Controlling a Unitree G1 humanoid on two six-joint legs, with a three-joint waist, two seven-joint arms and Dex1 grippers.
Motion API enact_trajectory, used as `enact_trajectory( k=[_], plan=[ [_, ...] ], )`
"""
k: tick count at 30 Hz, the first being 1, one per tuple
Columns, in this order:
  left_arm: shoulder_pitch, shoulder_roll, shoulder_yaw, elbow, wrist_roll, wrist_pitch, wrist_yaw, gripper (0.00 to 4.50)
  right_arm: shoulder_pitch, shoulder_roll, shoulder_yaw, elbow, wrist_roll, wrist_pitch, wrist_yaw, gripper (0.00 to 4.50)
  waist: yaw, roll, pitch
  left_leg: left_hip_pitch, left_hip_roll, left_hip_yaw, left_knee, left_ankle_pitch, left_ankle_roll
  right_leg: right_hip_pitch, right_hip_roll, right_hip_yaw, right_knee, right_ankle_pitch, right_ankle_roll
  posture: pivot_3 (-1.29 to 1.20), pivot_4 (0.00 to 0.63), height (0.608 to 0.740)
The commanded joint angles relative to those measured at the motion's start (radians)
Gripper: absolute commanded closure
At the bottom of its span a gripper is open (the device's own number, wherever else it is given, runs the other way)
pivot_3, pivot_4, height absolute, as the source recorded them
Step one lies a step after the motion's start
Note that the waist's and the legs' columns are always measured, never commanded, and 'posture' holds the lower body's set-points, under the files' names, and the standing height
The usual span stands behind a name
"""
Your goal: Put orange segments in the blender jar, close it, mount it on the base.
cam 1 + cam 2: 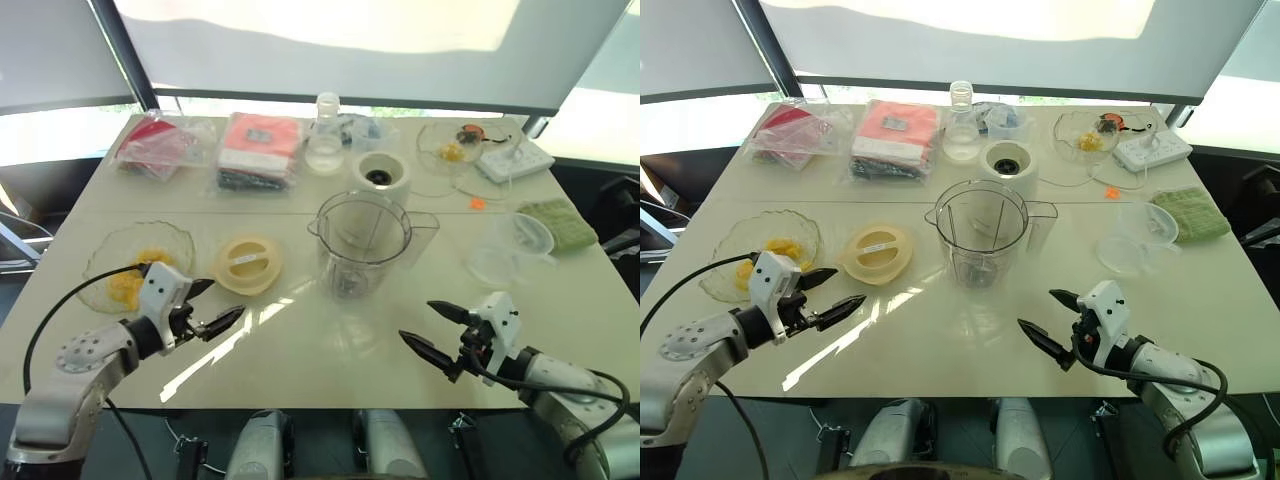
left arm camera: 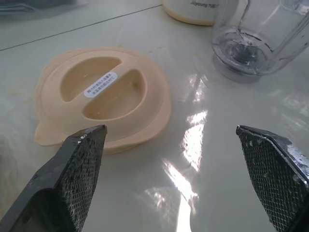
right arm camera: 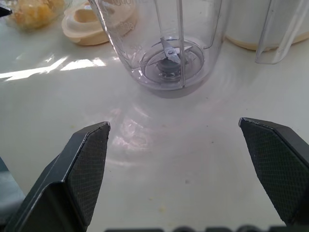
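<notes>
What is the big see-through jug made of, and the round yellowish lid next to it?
The blender jar looks like clear, glossy plastic: you see its blades right through the wall. The lid seems matte, cream, moulded plastic, with a small sticker on top.

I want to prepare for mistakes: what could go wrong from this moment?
1. The orange segments look small and glossy, so they may slip from the open left gripper.
2. The blender jar stands empty and unheld; a bump could tip it.
3. The lid lies close beside the segments' glass bowl and could be knocked.
</notes>
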Motion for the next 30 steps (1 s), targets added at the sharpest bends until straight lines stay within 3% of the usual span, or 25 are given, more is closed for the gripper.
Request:
enact_trajectory(
  k=[1,13,18,24,30],
  plan=[
    [-0.016,-0.005,0.006,0.001,0.0,-0.011,0.01,0.03,-0.02,0.004,0.025,-0.002,-0.019,-0.007,-0.008,0.0,0.0,0.0,0.0,0.0,0.0,0.0,0.0,0.0,0.0,0.0,0.0,0.0,0.0,0.0,0.0,0.0,0.15,0.74],
    [-0.12,0.006,-0.028,0.052,0.015,-0.01,-0.004,0.03,-0.029,-0.015,0.019,-0.068,-0.006,0.036,-0.017,0.0,0.001,0.0,0.0,0.0,0.0,0.0,0.0,0.0,0.0,0.0,0.0,0.0,0.0,0.0,0.0,0.0,0.15,0.74],
    [-0.238,0.103,0.057,0.127,-0.012,0.01,-0.045,0.03,-0.101,-0.116,-0.012,-0.325,0.24,0.237,0.001,0.0,0.0,-0.002,0.001,0.0,0.0,0.0,0.0,0.0,0.0,0.0,0.0,0.0,0.001,0.0,0.0,0.0,0.15,0.74],
    [-0.357,0.225,0.1,0.39,0.062,-0.063,-0.088,0.03,-0.289,-0.157,-0.088,-0.358,0.554,0.368,-0.084,0.0,-0.001,-0.003,0.001,0.001,0.001,-0.001,0.0,0.0,0.0,0.0,0.002,-0.001,0.001,0.001,-0.001,0.0,0.15,0.74],
    [-0.417,0.336,0.007,0.636,0.156,-0.151,-0.225,0.03,-0.281,-0.24,-0.088,-0.398,0.62,0.415,-0.12,0.0,0.005,-0.006,0.001,-0.002,0.0,0.002,-0.001,-0.001,0.001,-0.002,-0.001,-0.001,-0.001,0.001,-0.001,0.0,0.15,0.74]
  ],
)
